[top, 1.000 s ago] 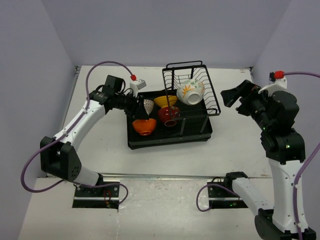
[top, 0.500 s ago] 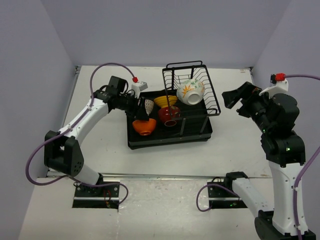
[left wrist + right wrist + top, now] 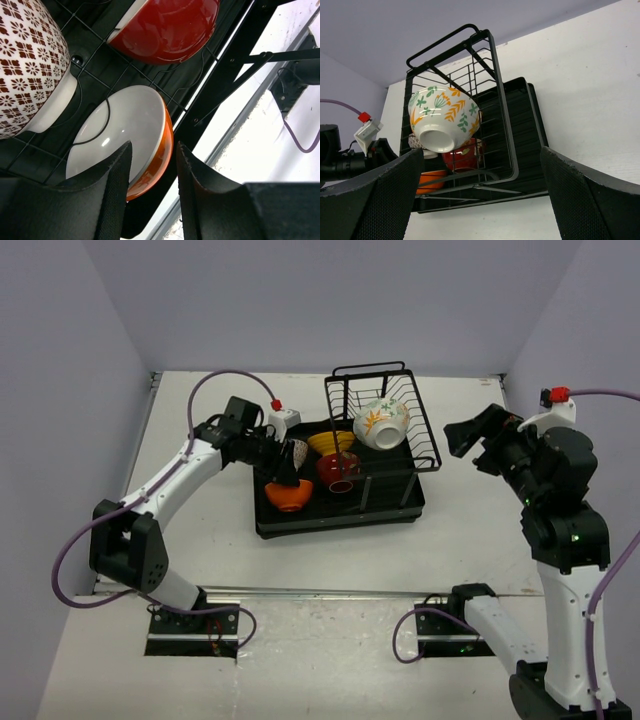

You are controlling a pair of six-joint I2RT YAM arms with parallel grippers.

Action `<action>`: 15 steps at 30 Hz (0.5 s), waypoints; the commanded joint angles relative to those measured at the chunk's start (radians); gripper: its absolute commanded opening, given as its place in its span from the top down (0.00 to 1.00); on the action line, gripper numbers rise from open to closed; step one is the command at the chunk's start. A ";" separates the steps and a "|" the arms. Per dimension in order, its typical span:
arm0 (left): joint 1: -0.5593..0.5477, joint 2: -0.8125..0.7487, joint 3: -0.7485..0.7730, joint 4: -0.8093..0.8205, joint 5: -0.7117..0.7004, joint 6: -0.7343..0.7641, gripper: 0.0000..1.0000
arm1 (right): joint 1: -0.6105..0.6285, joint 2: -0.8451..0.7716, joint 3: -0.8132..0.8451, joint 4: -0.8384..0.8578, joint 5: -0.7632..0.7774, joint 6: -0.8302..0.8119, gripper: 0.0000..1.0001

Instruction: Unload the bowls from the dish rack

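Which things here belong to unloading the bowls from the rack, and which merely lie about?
Job: orange bowl, red bowl, yellow bowl, brown-patterned bowl, flowered bowl, dish rack, left hand.
Lying about: table, purple cables, metal rail.

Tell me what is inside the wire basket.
One white flowered bowl, tipped on its side with its foot toward the right wrist camera. It covers the wire basket floor beneath it, so that spot cannot be seen.
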 commanded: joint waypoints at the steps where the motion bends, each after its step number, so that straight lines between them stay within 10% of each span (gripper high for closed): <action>1: -0.015 -0.001 -0.020 -0.025 -0.011 -0.021 0.59 | 0.003 -0.007 -0.012 0.014 0.025 -0.011 0.01; 15: -0.015 0.022 -0.020 -0.036 -0.034 -0.029 0.73 | 0.003 -0.010 -0.017 0.013 0.026 -0.010 0.01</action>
